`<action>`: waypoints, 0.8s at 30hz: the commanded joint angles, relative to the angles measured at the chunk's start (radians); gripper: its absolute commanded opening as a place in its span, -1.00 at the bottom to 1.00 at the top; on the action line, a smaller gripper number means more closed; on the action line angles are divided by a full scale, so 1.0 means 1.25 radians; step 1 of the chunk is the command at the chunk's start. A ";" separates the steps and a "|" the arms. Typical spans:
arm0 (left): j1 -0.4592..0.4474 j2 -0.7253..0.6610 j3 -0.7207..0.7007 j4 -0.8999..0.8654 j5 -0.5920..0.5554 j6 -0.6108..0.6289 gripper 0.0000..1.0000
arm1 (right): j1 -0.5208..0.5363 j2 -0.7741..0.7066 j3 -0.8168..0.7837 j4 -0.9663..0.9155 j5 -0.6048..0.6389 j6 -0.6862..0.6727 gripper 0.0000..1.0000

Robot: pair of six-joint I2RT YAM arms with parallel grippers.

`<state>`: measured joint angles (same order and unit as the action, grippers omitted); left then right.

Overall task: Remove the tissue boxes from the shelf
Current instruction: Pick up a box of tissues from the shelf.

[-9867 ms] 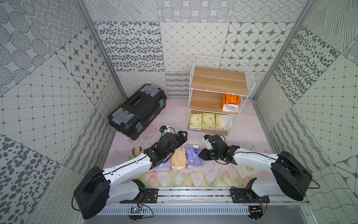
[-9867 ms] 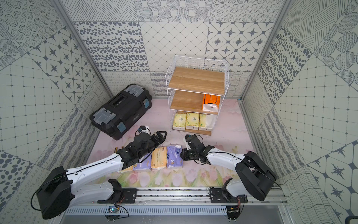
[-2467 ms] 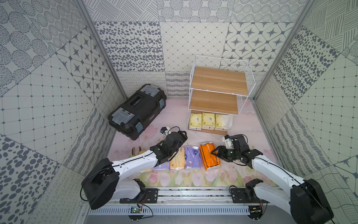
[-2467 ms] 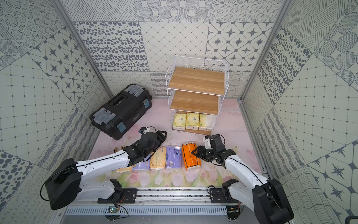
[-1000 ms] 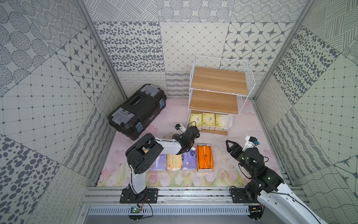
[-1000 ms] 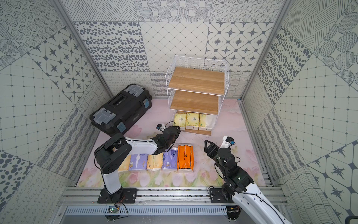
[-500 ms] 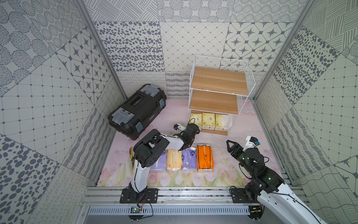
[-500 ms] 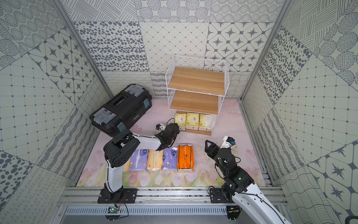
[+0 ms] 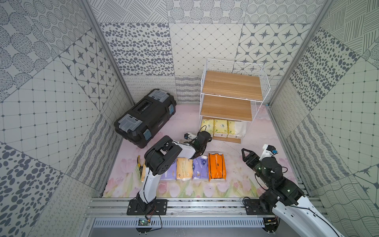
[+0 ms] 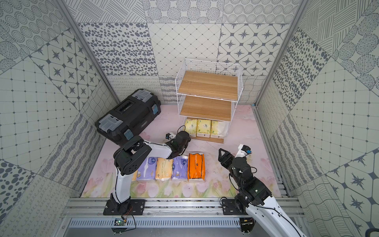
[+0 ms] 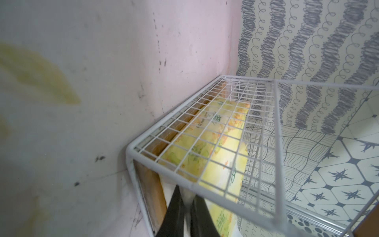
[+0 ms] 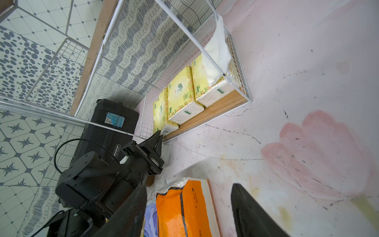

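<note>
My left claw [image 12: 158, 134] has its two black tapered fingers drawn almost together at the near end of the leftmost pale yellow-green tissue pack [image 11: 215, 156], low and centre in the left wrist view. Whether a fold of its glossy wrapper is pinched between them I cannot tell. That soft, brick-shaped pack lies side by side with two more pale yellow-green packs [image 9: 220, 128] on the bottom wooden board of the three-tier shelf of white wire grid [image 9: 231, 86], upper right of centre in both top views. A limp white sheet [image 12: 217, 51] drapes over the rightmost pack, against the wire side.

My right claw [image 9: 246, 155] stands wide apart with nothing between its black fingers, right of centre and well apart from the shelf.

Below centre, packs lie in a row on the floor: a bright orange pack [image 9: 217, 168] at the right end, then a lavender pack [image 9: 200, 169], a pale orange pack [image 9: 184, 169] and a second lavender pack [image 9: 169, 174].

A big black hard-plastic toolbox [image 9: 145, 117] with grey lid trays sits left of the shelf. The floor is a scuffed pale pink mat printed with tulips [image 9: 235, 182]. Grey-and-white patterned panels [image 9: 133, 47] wall the cell, and a ribbed aluminium rail [image 9: 205, 205] runs along the bottom edge.
</note>
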<state>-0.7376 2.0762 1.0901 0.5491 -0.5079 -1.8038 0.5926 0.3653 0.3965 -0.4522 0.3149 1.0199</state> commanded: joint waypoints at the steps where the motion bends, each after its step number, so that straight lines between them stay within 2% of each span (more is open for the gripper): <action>1: 0.002 -0.031 -0.012 0.041 -0.023 0.030 -0.92 | 0.002 -0.005 0.013 0.011 -0.006 0.012 0.38; 3: 0.002 -0.044 -0.021 0.051 -0.019 0.034 -1.00 | 0.002 -0.003 0.010 0.012 -0.012 0.021 0.38; 13: -0.012 -0.094 -0.070 0.101 0.030 -0.008 -1.00 | 0.000 0.042 -0.022 0.115 -0.058 0.059 0.40; 24: -0.045 -0.185 -0.145 0.119 0.040 -0.023 -1.00 | 0.000 0.235 -0.032 0.380 -0.155 0.127 0.53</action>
<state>-0.7723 1.8893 0.9329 0.6224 -0.4778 -1.8286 0.5926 0.6182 0.3618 -0.1440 0.1650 1.1500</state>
